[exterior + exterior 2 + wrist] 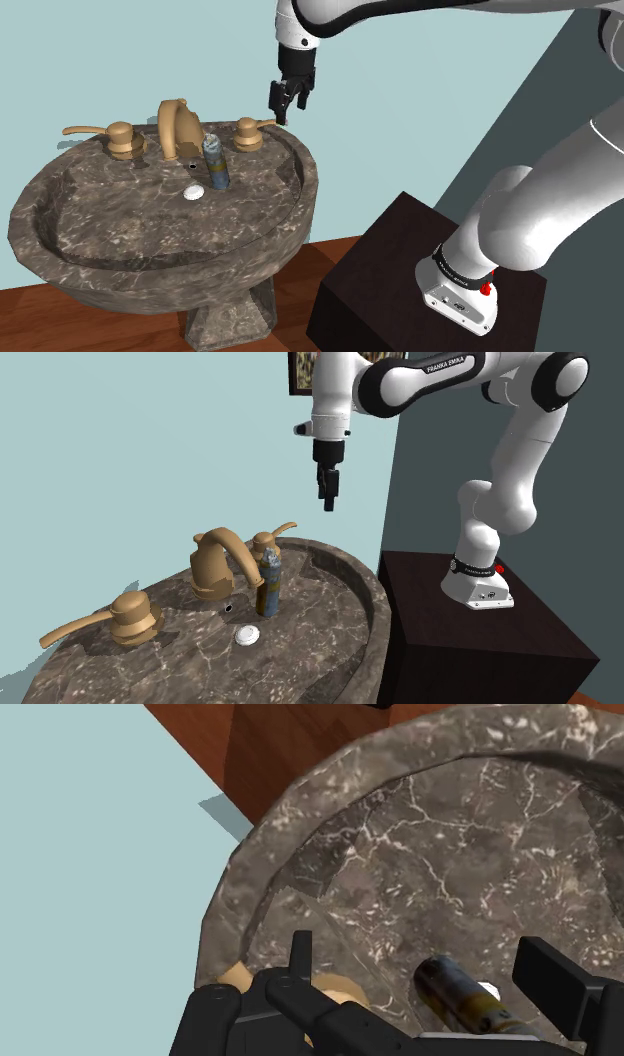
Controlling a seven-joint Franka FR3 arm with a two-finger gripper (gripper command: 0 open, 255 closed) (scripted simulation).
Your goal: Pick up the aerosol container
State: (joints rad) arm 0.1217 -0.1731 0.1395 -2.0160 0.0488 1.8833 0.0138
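1. The black gripper (pixel 287 108) (pixel 328 502) (pixel 422 954) hangs in the air with its two fingers spread apart and nothing between them. It points down toward the sink.
2. In the shoulder view it hovers above the sink's back rim, over the brass handle (pixel 250 131) (pixel 268 539) on that view's right. It is well clear of everything below.
3. The aerosol can (pixel 215 163) (pixel 268 584) (pixel 462 994) stands upright inside the basin, just in front of the brass spout (pixel 177 125) (pixel 220 557). It is below the gripper and apart from it. Its body is blue-grey with a yellowish band.
4. A white drain stopper (pixel 193 192) (pixel 247 636) lies near the can's foot, on the basin floor.
5. The sink (pixel 60 200) (pixel 340 567) (pixel 400 834) is a round pedestal basin of dark veined marble. A second brass lever handle (pixel 110 135) (pixel 115 617) sits on the far side of the spout.
6. The arm's dark box stand (pixel 380 270) (pixel 470 642) sits just beside the sink on a wooden floor (pixel 30 320) (pixel 260 744).
7. Behind the sink is a pale blue-green wall (pixel 100 50).
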